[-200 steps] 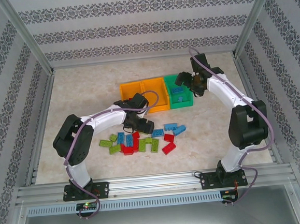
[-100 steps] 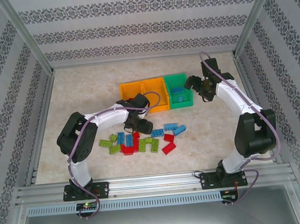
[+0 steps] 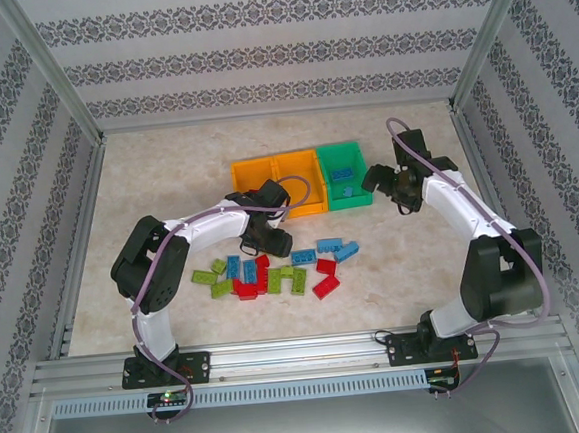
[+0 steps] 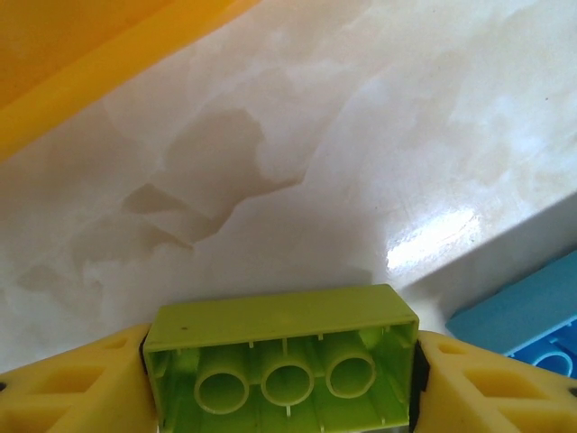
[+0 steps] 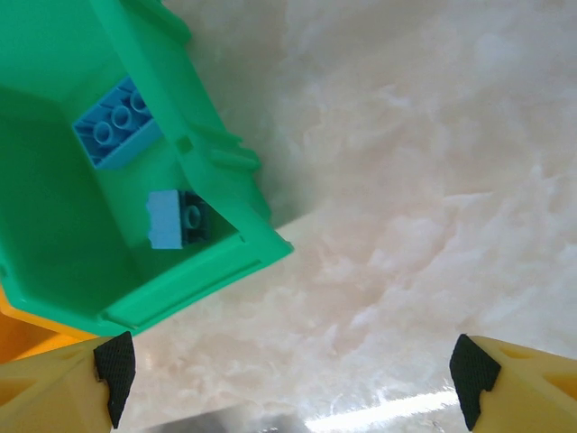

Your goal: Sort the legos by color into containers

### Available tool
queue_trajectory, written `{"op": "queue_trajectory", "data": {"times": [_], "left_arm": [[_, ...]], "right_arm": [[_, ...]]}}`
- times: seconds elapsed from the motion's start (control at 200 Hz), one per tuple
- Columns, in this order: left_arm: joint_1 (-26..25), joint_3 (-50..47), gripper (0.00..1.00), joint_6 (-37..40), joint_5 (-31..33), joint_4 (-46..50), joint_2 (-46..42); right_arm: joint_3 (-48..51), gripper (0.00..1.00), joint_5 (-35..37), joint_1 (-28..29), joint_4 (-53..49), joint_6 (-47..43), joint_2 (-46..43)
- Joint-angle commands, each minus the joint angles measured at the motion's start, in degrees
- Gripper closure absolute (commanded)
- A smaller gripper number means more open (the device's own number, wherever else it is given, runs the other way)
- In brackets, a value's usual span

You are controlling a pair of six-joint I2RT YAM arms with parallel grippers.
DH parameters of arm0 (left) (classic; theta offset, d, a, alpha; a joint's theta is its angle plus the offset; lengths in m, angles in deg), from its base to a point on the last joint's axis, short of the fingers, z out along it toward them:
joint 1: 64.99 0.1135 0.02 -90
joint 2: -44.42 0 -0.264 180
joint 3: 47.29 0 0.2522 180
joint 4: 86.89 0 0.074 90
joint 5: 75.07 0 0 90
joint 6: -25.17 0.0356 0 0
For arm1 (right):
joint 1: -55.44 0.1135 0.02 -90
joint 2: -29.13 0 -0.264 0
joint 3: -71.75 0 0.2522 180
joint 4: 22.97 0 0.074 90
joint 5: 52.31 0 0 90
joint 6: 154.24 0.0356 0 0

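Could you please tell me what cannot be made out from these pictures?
- Top view: the left pincer hides whatever lies beneath it.
- Left wrist view: the bottom edge cuts off the light green lego between the fingers; whether it is lifted off the table is unclear.
- Right wrist view: the left and top edges cut off the green bin; the dark piece beside a blue lego inside is unidentifiable.
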Motion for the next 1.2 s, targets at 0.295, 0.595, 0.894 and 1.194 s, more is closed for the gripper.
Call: {"op": "queue_trajectory", "data": {"times": [0.295, 0.595, 0.894, 1.194], "left_arm": [[-1.0, 5.6, 0.40, -1.8, 1.1, 2.0, -3.4], [-1.0, 16.8, 0.40, 0.7, 2.1, 4.9, -2.9], [1.9, 36.0, 0.39, 5.3, 1.2, 8.6, 9.8], [3.6, 48.0, 0.36, 5.3, -1.3, 10.6, 19.6]], "right_arm": [[4.3, 0.07, 0.3, -0.9, 0.3, -1.6, -3.3], [12.4, 0.08, -4.2, 0.4, 3.1, -3.2, -10.5], [21.5, 0.09, -7.6, 8.4, 4.1, -0.2, -17.6], [25.7, 0.02, -4.2, 20.8, 6.1, -4.8, -19.3]]}}
